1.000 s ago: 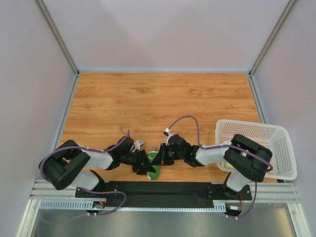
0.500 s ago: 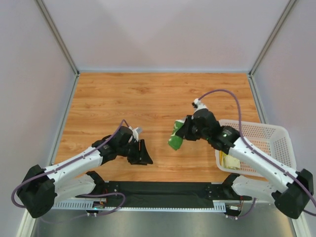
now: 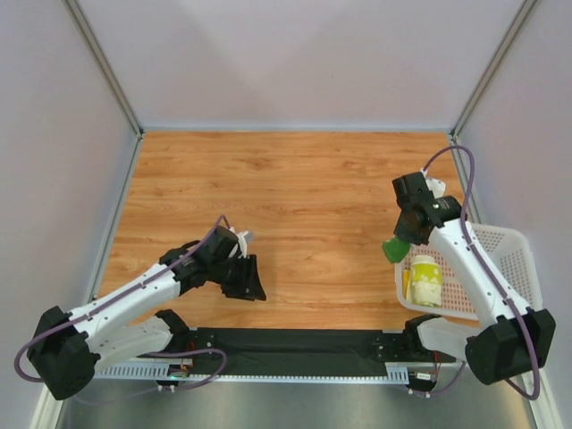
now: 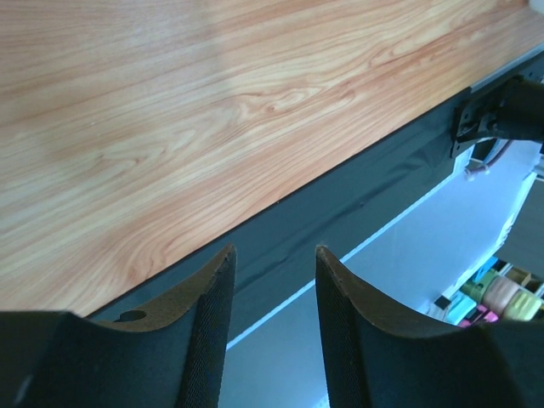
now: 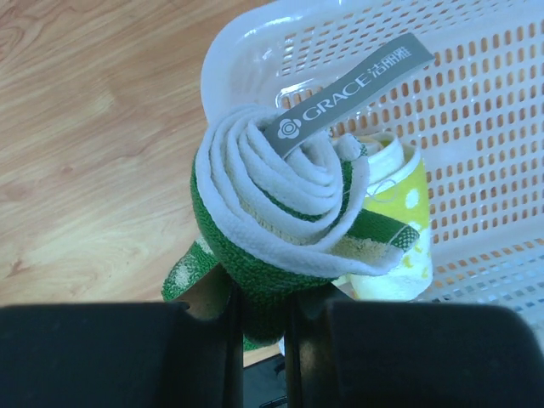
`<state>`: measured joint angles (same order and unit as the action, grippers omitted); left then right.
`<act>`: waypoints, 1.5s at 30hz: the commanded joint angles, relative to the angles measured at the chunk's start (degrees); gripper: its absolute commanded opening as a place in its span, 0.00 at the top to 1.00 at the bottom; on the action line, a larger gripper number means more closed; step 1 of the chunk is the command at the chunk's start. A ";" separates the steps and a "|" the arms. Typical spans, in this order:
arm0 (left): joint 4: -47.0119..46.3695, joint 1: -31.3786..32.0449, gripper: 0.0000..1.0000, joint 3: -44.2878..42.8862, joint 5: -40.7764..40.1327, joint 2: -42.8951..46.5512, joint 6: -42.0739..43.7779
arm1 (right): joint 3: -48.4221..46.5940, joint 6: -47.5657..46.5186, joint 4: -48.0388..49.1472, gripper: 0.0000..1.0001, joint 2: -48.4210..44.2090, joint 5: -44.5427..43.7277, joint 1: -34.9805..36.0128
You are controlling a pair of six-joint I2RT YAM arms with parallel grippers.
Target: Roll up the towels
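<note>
- The left gripper [image 3: 251,280] hangs low over the wooden table [image 3: 286,188], near its front edge. In the left wrist view its fingers [image 4: 212,314] stand part-way apart with only the dark edge strip and the grey floor beyond between them. It holds nothing and touches no towel; both towels are well apart from it, off toward the other arm.
- The dark green towel [image 5: 272,221] is thin, soft cloth wound into a tight spiral, its cream inner face showing as coils at the end. It is likely light and will not break, but it is limp. A roll like this probably loosens if let go carelessly, and the outer flap and the grey label [image 5: 348,85] are free to spring out. The best hold is judged to be across the middle of the roll, pressing the loose outer edge against the coils.
- The right gripper [image 3: 399,234] has only a fold of the cloth. Its jaws are closed nearly together on the lower part of the green roll [image 3: 391,249], the cloth squeezed between them and the spiral end facing the wrist camera.
- The pale yellow towel [image 3: 425,281], also rolled, lies on its side just beyond the gripped roll. It is soft too, and likely to roll if nudged.
- The white perforated basket [image 3: 518,261] holds that yellow roll [image 5: 399,221] against its near-left wall. The gripper carries the green roll at that wall's rim; whether it has crossed inside cannot be told.
</note>
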<state>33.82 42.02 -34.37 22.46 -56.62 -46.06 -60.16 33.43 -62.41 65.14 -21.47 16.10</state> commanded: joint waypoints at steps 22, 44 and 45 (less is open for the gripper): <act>7.13 0.26 0.53 -0.96 -3.91 3.98 4.84 | 9.89 -4.51 12.06 1.00 12.55 34.49 -17.50; 9.68 0.08 0.53 -5.18 -9.18 4.50 5.63 | 12.62 8.40 35.78 1.00 14.92 70.08 -10.05; 9.94 0.08 0.53 -5.44 -9.53 4.59 5.37 | 9.74 8.32 35.17 1.00 15.01 69.29 -9.08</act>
<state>42.28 42.02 -36.95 14.41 -52.99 -41.60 -45.34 37.21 -32.99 80.23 42.78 3.95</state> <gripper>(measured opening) 0.466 0.147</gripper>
